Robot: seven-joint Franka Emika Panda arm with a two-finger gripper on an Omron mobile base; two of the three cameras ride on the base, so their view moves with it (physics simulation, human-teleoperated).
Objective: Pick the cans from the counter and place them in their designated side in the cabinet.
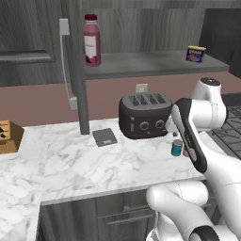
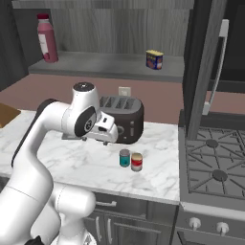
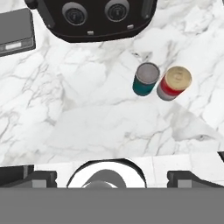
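Two cans stand on the counter [image 2: 81, 160], both upright, long axis vertical, tops facing up. The teal can [image 2: 124, 158] and the red can [image 2: 137, 162] sit side by side, touching or very nearly so; contact cannot be confirmed. From the right base camera, teal is left and red is right. The hand camera looks almost straight down on them: the teal can [image 3: 145, 78] shows a greyish top, the red can [image 3: 174, 82] a tan top with a white band below it. From the left base camera the teal can [image 1: 177, 147] is visible, with the red one mostly hidden behind the arm.

Both cans are in front of the black toaster [image 2: 122, 119], near the counter's front edge, towards the stove [image 2: 215, 165] side. One toaster, four slots. One small grey scale [image 1: 105, 137] lies flat on the counter to the toaster's left.

The gripper [image 2: 106, 130] hangs above the counter in front of the toaster, apart from both cans. Its jaws stand wide, with nothing between them.

The cabinet [image 1: 150, 63] is open. On its shelf: one tall red bottle [image 1: 91, 40] upright at the left, one blue tin [image 1: 195, 53] at the right. Two doors with silver bar handles stand open, one on each side.
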